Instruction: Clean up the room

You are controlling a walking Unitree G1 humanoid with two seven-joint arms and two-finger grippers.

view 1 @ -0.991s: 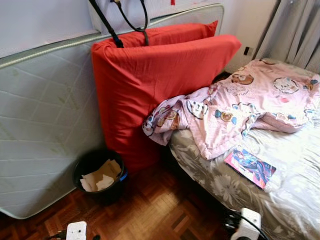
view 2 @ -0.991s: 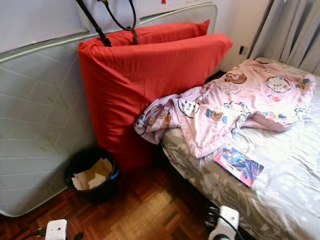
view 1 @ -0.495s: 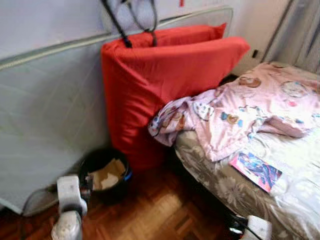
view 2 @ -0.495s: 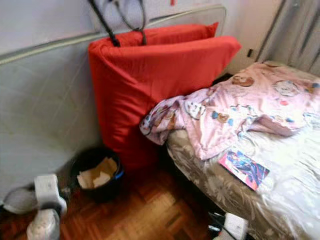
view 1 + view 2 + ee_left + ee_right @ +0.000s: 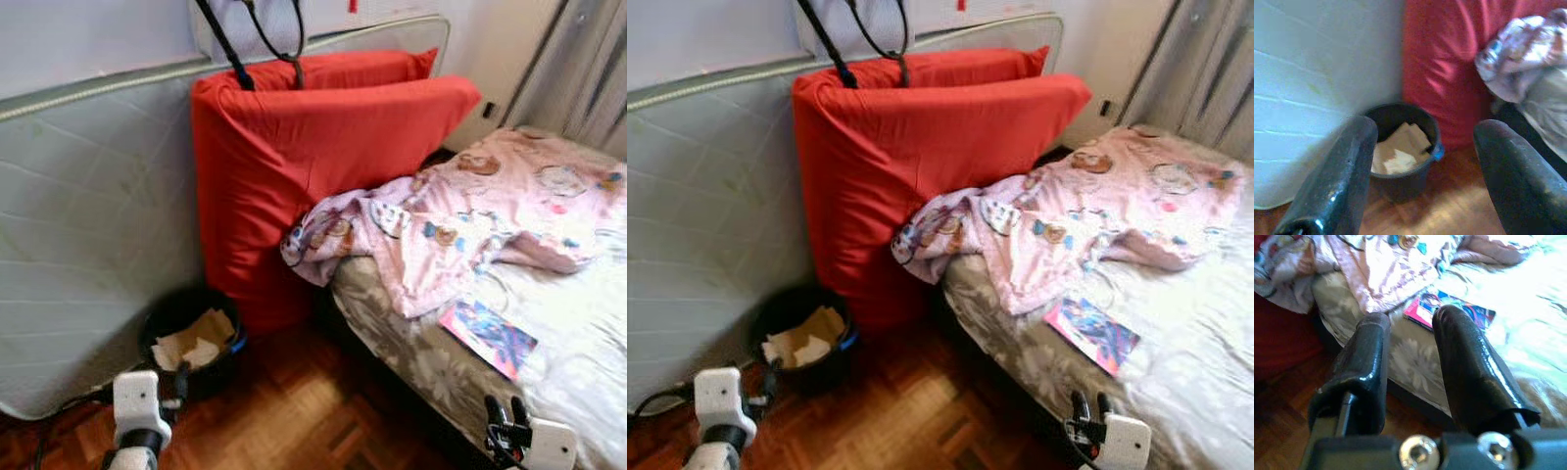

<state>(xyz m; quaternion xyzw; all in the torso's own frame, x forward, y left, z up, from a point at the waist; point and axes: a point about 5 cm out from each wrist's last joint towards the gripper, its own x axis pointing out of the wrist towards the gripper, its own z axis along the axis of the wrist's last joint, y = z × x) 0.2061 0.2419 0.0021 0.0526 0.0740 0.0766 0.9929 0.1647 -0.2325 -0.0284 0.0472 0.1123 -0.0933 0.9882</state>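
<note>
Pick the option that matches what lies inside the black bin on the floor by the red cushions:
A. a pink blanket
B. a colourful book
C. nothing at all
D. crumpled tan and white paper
D. The black bin holds crumpled paper, while the pink blanket and the colourful book lie on the bed.

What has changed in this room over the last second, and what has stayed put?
Both arms have risen: the right gripper now shows by the bed, the left gripper open toward the bin. Nothing was grasped. The comic book, blanket and red mattress stayed.
</note>
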